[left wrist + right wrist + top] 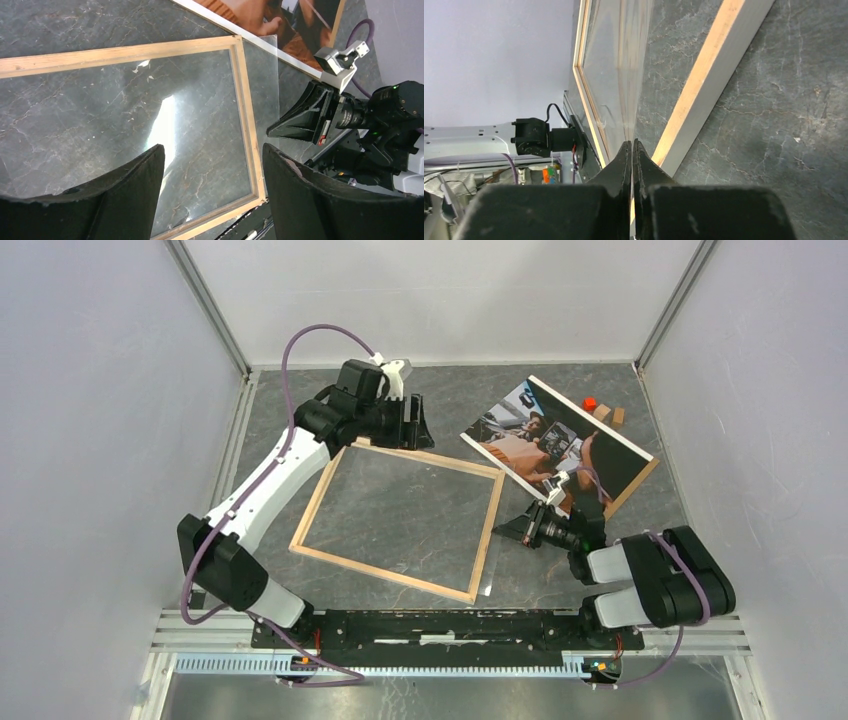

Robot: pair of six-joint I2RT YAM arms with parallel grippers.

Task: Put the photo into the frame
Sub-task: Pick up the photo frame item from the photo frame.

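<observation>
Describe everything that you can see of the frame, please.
The frame is a rectangle of thin pale-wood rails with whitish outer sides, lying flat on the dark table. A clear sheet lies over it and overhangs the rail nearest the right arm; the right gripper seems shut on that sheet's edge. The open left gripper hangs above the frame.

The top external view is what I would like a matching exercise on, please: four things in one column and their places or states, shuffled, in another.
1. frame
2. photo
3. left pincer
4. right pincer

A. far right of the table
B. open
C. flat, mid-table
D. shut on the clear sheet

Pairs: 1-C, 2-A, 3-B, 4-D
</observation>
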